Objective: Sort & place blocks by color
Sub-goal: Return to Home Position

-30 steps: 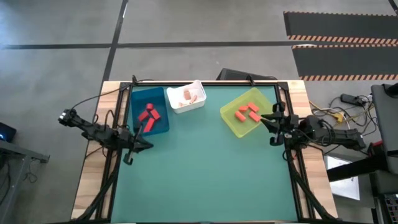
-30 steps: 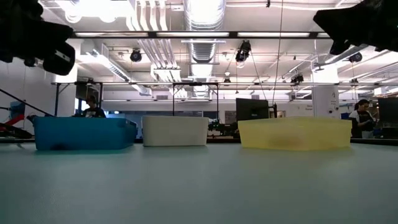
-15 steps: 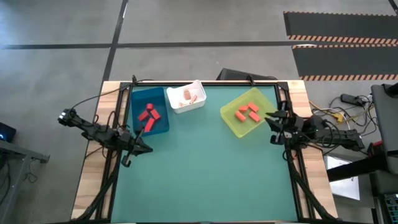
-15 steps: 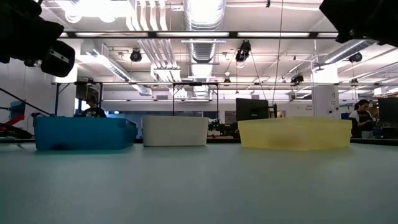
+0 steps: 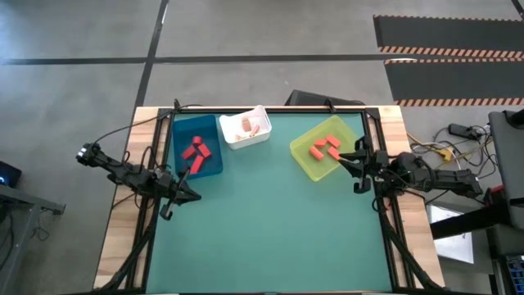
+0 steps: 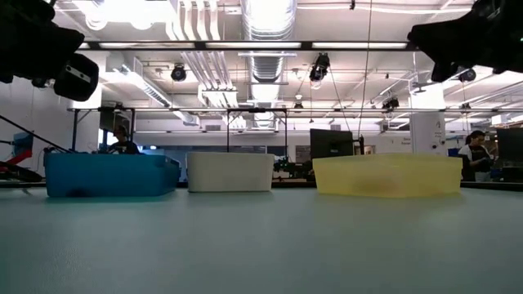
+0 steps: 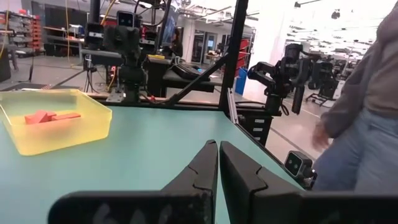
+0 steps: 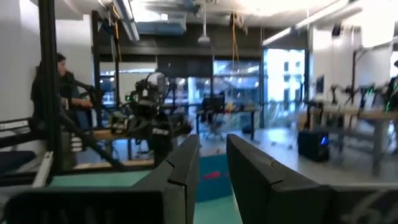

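The blocks lie sorted in three bins at the table's far side. Red blocks [image 5: 195,151] are in the blue bin [image 5: 210,164], pale tan blocks [image 5: 248,125] in the white bin [image 5: 260,137], and orange blocks [image 5: 324,147] in the yellow-green bin [image 5: 307,160]. My left gripper [image 5: 190,191] hangs shut and empty just near of the blue bin, raised above the table [image 7: 218,152]. My right gripper [image 5: 348,161] hovers open and empty at the yellow-green bin's right side [image 8: 212,152]. Both show high up in the low view.
The green mat [image 5: 270,229] stretches bare from the bins to the near edge. A dark frame [image 5: 385,205] runs along the table's sides. A person [image 7: 364,118] stands beyond the table's near edge. Cables [image 5: 442,152] lie off the right edge.
My right gripper drew back a little toward the table's right edge and rose, then came back down toward the yellow-green bin. It holds nothing throughout. The blocks and bins have not moved.
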Tool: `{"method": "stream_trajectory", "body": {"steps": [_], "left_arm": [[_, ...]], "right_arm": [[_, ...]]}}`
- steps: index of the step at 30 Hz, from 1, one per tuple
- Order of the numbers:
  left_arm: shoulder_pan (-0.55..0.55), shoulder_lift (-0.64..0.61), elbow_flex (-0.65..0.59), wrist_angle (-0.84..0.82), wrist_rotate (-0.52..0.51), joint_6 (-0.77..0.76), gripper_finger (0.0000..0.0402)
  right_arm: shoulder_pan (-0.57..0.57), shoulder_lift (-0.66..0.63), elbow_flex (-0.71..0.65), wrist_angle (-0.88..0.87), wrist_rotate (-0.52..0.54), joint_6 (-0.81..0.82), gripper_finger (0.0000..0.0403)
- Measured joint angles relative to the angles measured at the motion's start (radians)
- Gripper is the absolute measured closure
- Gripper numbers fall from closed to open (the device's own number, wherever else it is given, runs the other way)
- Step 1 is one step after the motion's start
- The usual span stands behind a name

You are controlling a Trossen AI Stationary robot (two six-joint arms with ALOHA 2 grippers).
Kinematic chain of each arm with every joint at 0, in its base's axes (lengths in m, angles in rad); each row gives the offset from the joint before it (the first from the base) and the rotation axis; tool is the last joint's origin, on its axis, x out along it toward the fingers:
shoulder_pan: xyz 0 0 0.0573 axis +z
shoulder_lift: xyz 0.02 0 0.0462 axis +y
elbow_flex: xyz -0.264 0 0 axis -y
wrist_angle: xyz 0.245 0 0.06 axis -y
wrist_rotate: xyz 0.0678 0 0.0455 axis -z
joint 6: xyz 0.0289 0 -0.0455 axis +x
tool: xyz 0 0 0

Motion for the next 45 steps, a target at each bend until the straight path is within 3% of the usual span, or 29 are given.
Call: {"method": "stream_trajectory", "body": {"steps": [10,23,37,45], "left_arm": [[0.000,0.000,-0.001,-0.001,-0.001,0.000,0.0400],[0.000,0.000,-0.002,-0.002,-0.002,0.000,0.0400],[0.000,0.000,-0.002,-0.002,-0.002,0.000,0.0400],[0.000,0.000,-0.002,-0.003,-0.002,0.000,0.0400]], "right_arm": [[0.000,0.028,0.000,-0.020,0.000,0.037,0.0316],[0.000,0.028,0.000,-0.019,-0.024,0.066,0.0335],[0.000,0.029,0.001,-0.019,-0.024,0.066,0.0318],[0.000,0.029,0.001,-0.019,-0.024,0.066,0.0329]]}}
